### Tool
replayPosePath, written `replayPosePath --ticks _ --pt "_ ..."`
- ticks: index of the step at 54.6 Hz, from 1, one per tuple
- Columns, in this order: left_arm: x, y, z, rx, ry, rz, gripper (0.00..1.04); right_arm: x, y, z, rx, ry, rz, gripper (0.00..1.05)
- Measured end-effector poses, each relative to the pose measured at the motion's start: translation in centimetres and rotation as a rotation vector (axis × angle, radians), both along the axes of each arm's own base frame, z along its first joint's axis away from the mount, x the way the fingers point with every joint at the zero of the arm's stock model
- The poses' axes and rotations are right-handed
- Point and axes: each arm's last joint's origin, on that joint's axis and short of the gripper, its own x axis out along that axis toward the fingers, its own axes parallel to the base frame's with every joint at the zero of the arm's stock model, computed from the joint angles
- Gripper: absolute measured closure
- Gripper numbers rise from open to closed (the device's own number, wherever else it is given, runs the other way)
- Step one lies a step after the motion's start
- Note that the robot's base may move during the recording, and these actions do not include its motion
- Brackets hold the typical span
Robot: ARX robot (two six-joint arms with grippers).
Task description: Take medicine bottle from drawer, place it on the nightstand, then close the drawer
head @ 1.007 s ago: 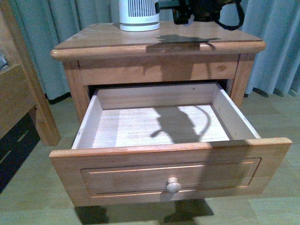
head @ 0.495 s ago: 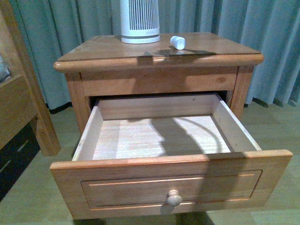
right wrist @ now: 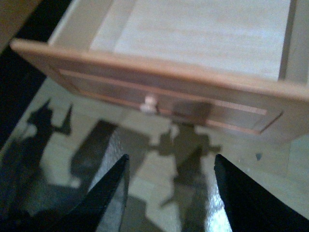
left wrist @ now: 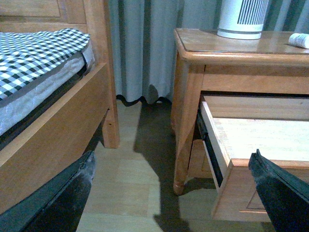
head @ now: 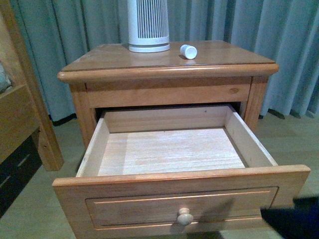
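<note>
The medicine bottle (head: 188, 51) is laid on its side on the nightstand (head: 99, 59) top, about midway from front to back, beside the white ribbed appliance (head: 148, 25). The drawer (head: 179, 196) is left pulled out, empty. The right claw (right wrist: 169, 193) is spread wide, empty, below the knob (right wrist: 150, 103), apparently positioned for pushing; the left claw (left wrist: 169, 193) is likewise held wide.

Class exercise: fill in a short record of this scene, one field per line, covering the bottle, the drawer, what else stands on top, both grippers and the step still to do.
medicine bottle: lying on its side on the nightstand top
drawer: pulled out, nothing inside
also on top: white ribbed appliance, left of the bottle
left gripper: open, holding nothing
right gripper: open, holding nothing, in front of the drawer knob
step left: close the drawer
</note>
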Motion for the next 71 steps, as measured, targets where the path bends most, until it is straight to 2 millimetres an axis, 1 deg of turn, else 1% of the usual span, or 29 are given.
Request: replayPosePath --ticks 3,4,7,8,12,13,14,16,22,23,25,28,30,33,37,38,44,45,50,60,71 --pt "0.0 0.0 0.0 0.0 0.0 0.0 0.07 -0.2 0.1 -2.1 -0.022 0.027 0.0 0.6" --pt "0.0 0.0 0.0 0.0 0.0 0.0 0.07 -0.2 0.1 -2.3 -0.024 0.028 -0.002 0.62" --pt "0.0 0.0 0.0 0.0 0.0 0.0 0.07 0.6 0.3 -3.7 -0.04 0.014 -0.018 0.73" --pt "0.0 0.0 0.0 0.0 0.0 0.0 0.07 0.8 0.3 -3.9 -0.043 0.01 -0.021 0.74" --pt "0.0 0.0 0.0 0.0 0.0 0.0 0.07 2.6 0.5 -5.6 -0.051 -0.008 -0.035 0.88" --pt "0.0 0.0 0.0 0.0 0.0 0.0 0.07 2.9 0.6 -5.8 -0.054 -0.01 -0.035 0.9" --pt "0.0 0.0 0.0 0.0 0.0 0.0 0.07 3.7 0.7 -6.5 -0.067 -0.018 -0.032 0.95" --pt "0.0 0.0 0.0 0.0 0.0 0.0 0.07 5.2 1.0 -7.6 -0.087 -0.033 -0.034 1.03" --pt "0.0 0.0 0.0 0.0 0.0 0.0 0.07 9.1 1.5 -10.2 -0.14 -0.029 -0.028 1.02" --pt "0.0 0.0 0.0 0.0 0.0 0.0 0.07 9.3 1.6 -10.5 -0.149 -0.023 -0.025 1.02" --pt "0.0 0.0 0.0 0.0 0.0 0.0 0.07 10.5 1.7 -11.6 -0.179 -0.013 -0.023 1.02" --pt "0.0 0.0 0.0 0.0 0.0 0.0 0.07 11.8 1.8 -12.5 -0.21 -0.008 -0.024 1.02" --pt "0.0 0.0 0.0 0.0 0.0 0.0 0.07 13.1 2.0 -13.1 -0.231 -0.005 -0.022 1.02" --pt "0.0 0.0 0.0 0.0 0.0 0.0 0.07 14.5 2.0 -13.4 -0.249 -0.015 -0.027 1.02" --pt "0.0 0.0 0.0 0.0 0.0 0.0 0.07 16.9 2.2 -13.4 -0.273 -0.037 -0.031 1.02" --pt "0.0 0.0 0.0 0.0 0.0 0.0 0.07 17.2 2.2 -13.4 -0.279 -0.041 -0.03 1.02" --pt "0.0 0.0 0.0 0.0 0.0 0.0 0.07 20.4 2.2 -12.8 -0.307 -0.079 -0.042 1.02" --pt "0.0 0.0 0.0 0.0 0.0 0.0 0.07 20.7 2.2 -12.8 -0.31 -0.083 -0.044 1.02" --pt "0.0 0.0 0.0 0.0 0.0 0.0 0.07 23.8 1.9 -12.0 -0.336 -0.117 -0.066 1.02" --pt "0.0 0.0 0.0 0.0 0.0 0.0 0.07 27.4 1.4 -11.4 -0.376 -0.139 -0.085 1.02" --pt "0.0 0.0 0.0 0.0 0.0 0.0 0.07 29.7 0.9 -11.4 -0.386 -0.143 -0.117 1.02"
